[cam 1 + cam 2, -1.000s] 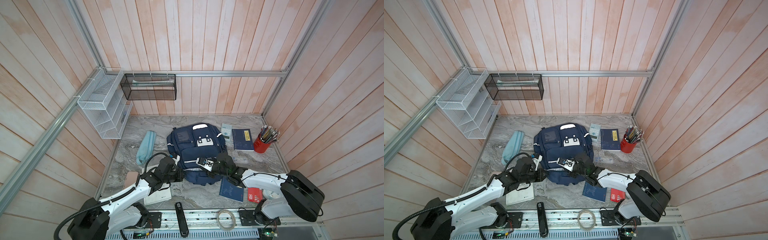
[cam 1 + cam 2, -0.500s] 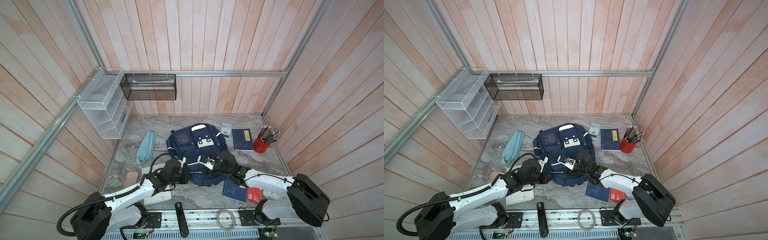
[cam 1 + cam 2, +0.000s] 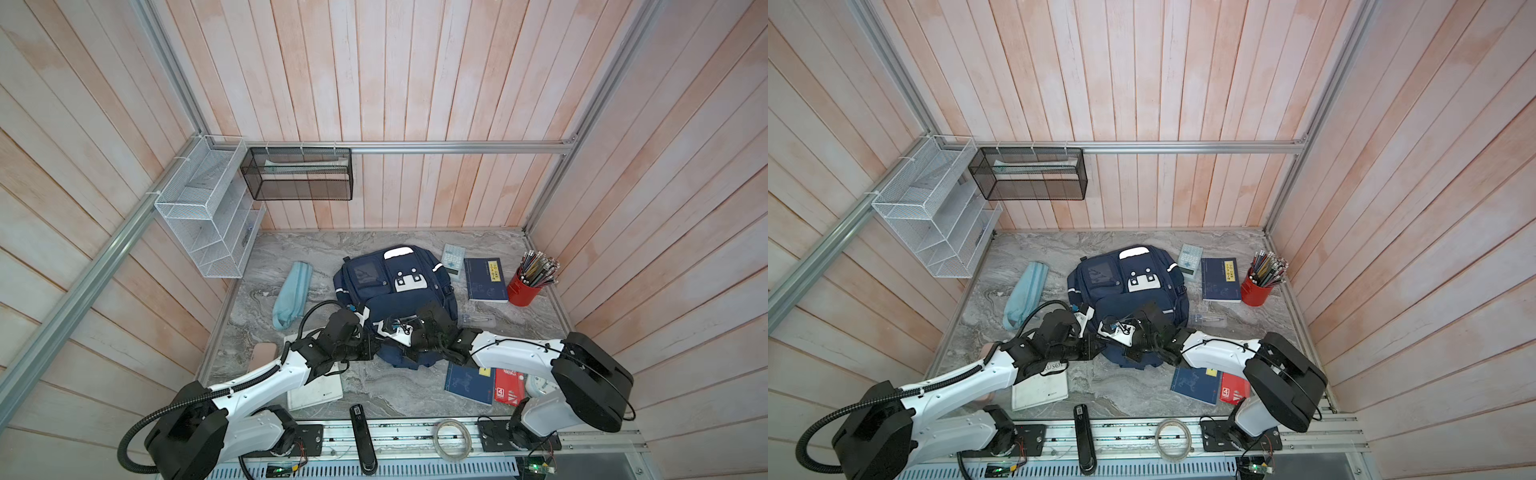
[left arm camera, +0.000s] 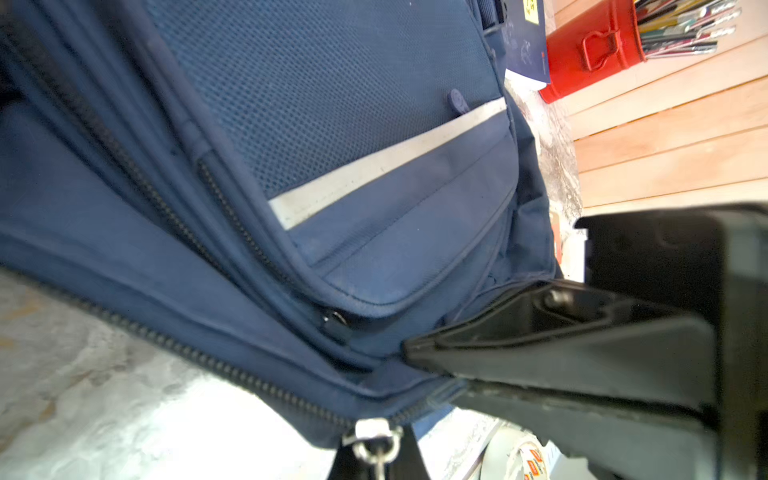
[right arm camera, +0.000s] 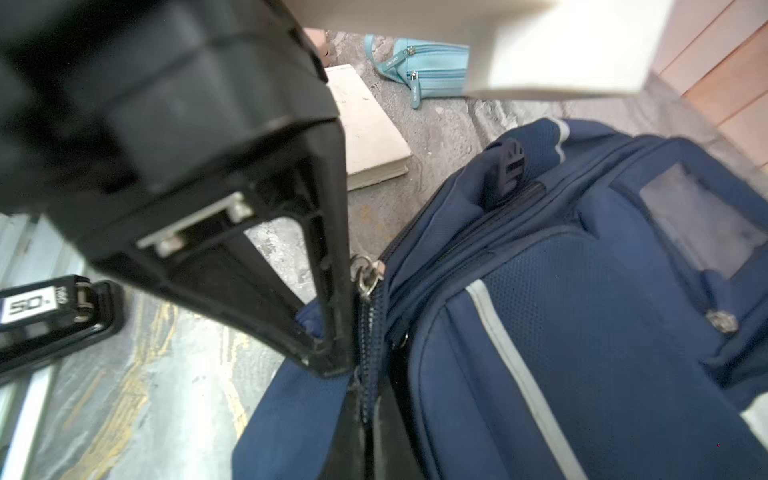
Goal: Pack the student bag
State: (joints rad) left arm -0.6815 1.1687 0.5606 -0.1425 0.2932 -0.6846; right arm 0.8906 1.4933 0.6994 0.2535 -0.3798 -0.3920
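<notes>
At the middle of the tabletop (image 3: 324, 253) lies the student bag (image 3: 395, 286), its main zip looking closed. We judge that opening it is the step in hand. At its seven o'clock corner the left gripper (image 4: 409, 353) has its jaws closed on the zip pull. At six o'clock the right gripper (image 5: 345, 370) has its jaws pressed together on the zip line, beside the zip pull (image 5: 365, 276). Next we need a steady drag along the zip against that anchor.

Bag (image 3: 399, 299): near edge under both hands in both top views; cropped in both wrist views.
Left hand (image 4: 409, 357): tips closed on the zip pull's ring; body cropped by the picture's edge.
Right hand (image 5: 353, 374): blurred; second finger mostly out of picture; zip tape or fabric between its tips, cannot tell.
Notebook (image 3: 316, 392): far part under left arm (image 3: 266, 374).
Clock (image 3: 540, 384): mostly behind right arm (image 3: 515, 353).
Book label (image 3: 493, 266): writing too small.
Stapler (image 5: 50, 316): blurred, cropped.
</notes>
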